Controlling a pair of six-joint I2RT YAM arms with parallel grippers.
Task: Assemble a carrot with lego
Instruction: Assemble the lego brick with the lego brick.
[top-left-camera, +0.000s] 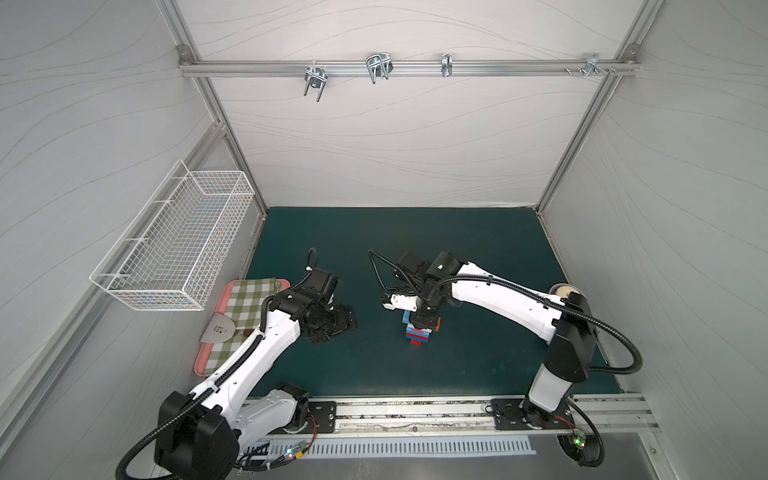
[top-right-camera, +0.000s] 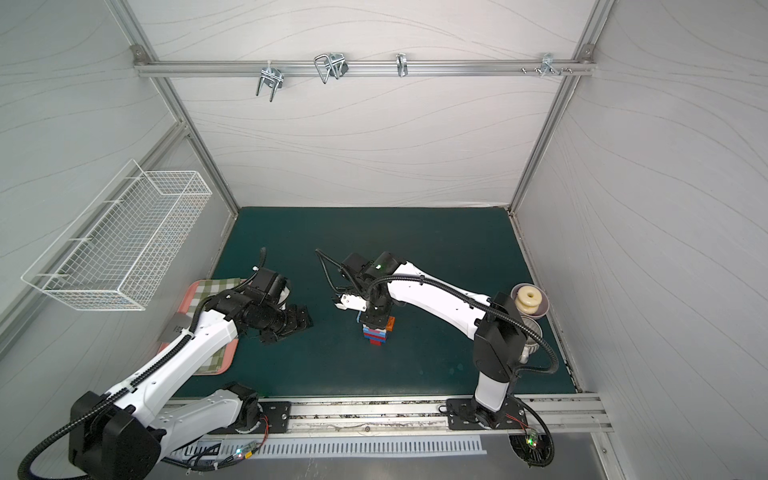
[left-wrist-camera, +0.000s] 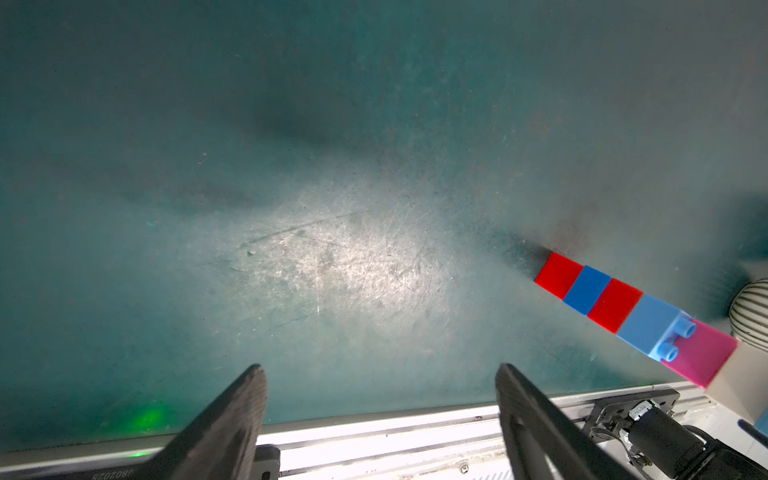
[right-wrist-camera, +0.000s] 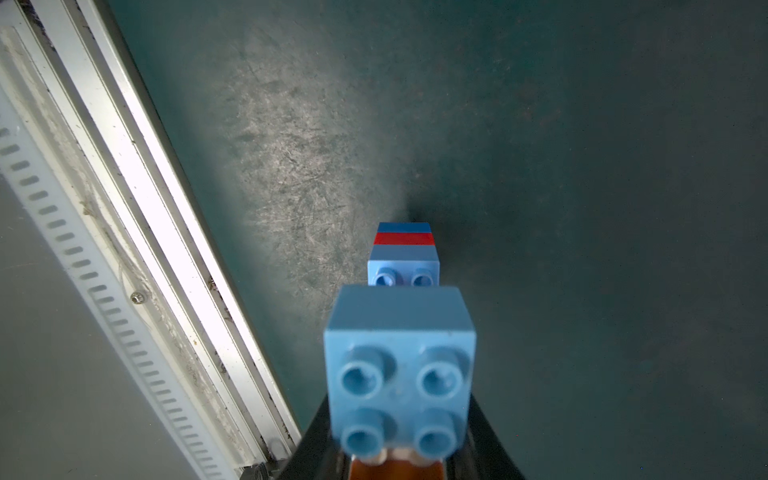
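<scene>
The carrot (top-left-camera: 419, 334) (top-right-camera: 376, 336) stands upright mid-mat with its red tip down. The left wrist view shows its side (left-wrist-camera: 615, 305): red, blue, red, light-blue, pink, then a white bar. My right gripper (top-left-camera: 424, 319) (top-right-camera: 376, 319) sits on its top, shut on it. In the right wrist view a light-blue lego brick (right-wrist-camera: 399, 365) and an orange one (right-wrist-camera: 395, 469) lie between the black fingers (right-wrist-camera: 490, 457). My left gripper (top-left-camera: 336, 328) (left-wrist-camera: 380, 374) hovers open and empty to the carrot's left, well apart from it.
A pink tray (top-left-camera: 199, 357) with a checked cloth and a metal scoop (top-left-camera: 220, 330) lies at the mat's left edge, under my left arm. A wire basket (top-left-camera: 178, 253) hangs on the left wall. Bowls (top-right-camera: 530, 301) stand at the right edge. A metal rail (top-left-camera: 415, 409) runs along the front.
</scene>
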